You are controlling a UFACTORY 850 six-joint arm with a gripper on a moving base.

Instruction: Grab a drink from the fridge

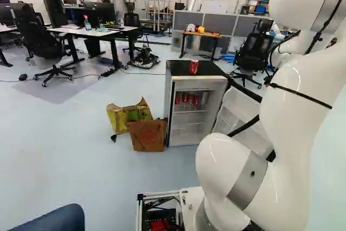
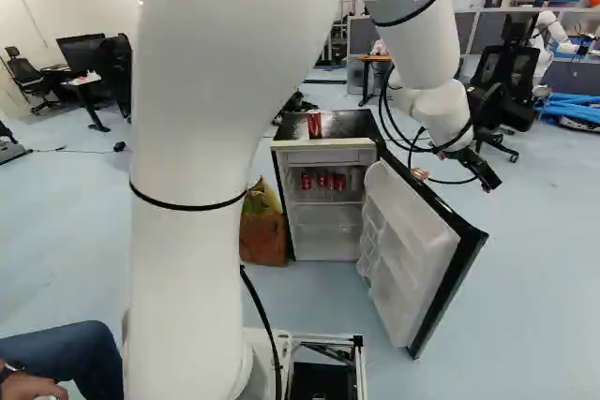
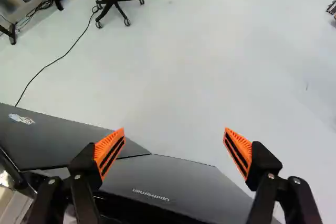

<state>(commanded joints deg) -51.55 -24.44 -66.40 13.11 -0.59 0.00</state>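
That black two-fingered claw [image 3: 174, 130] hangs spread beside the open black-and-white fridge door [image 2: 410, 248], so swinging straight toward the red metal cans [image 2: 339, 182] could knock it closed.

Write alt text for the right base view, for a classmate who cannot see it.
An open fridge holds red cans on a shelf, with another can on top. A white robot arm fills the left foreground and reaches right, its black pincer away from the cans.
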